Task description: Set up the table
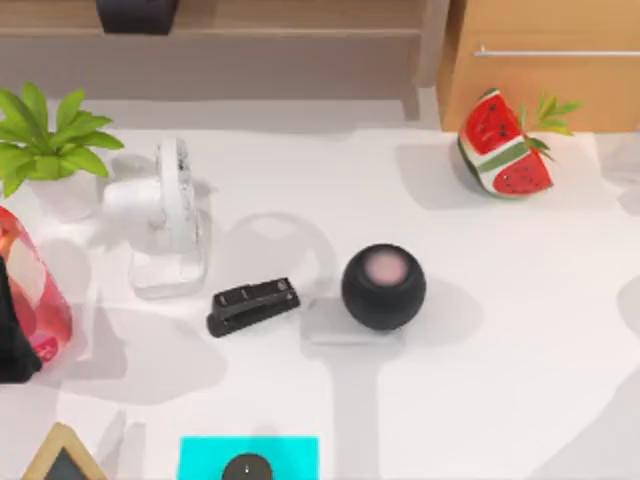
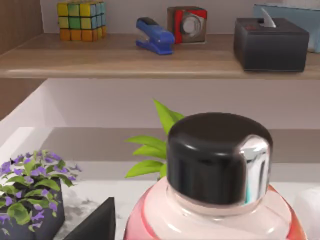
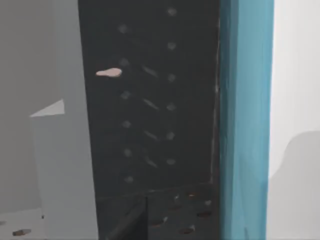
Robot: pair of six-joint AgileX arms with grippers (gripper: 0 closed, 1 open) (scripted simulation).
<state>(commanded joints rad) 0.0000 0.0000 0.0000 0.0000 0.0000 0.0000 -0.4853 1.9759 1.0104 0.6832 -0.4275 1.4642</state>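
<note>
The white table [image 1: 500,330] spans the top view. At its far left edge my left gripper [image 1: 14,330] is shut on a red bottle [image 1: 35,290] with a clear pink body. In the left wrist view the bottle [image 2: 215,220] is very close, with its black cap [image 2: 217,155] uppermost. One dark finger [image 2: 97,225] sits beside the bottle. The right wrist view faces a dark dotted panel [image 3: 150,110] with a teal strip [image 3: 245,120] along it.
On the table stand a green plant [image 1: 45,140], a white fan [image 1: 170,215], a black stapler [image 1: 252,305], a black round speaker [image 1: 384,286], a watermelon ornament [image 1: 500,145] and a cyan mat [image 1: 250,458]. The brown shelf [image 2: 125,57] holds a colour cube, blue stapler, clock and tissue box.
</note>
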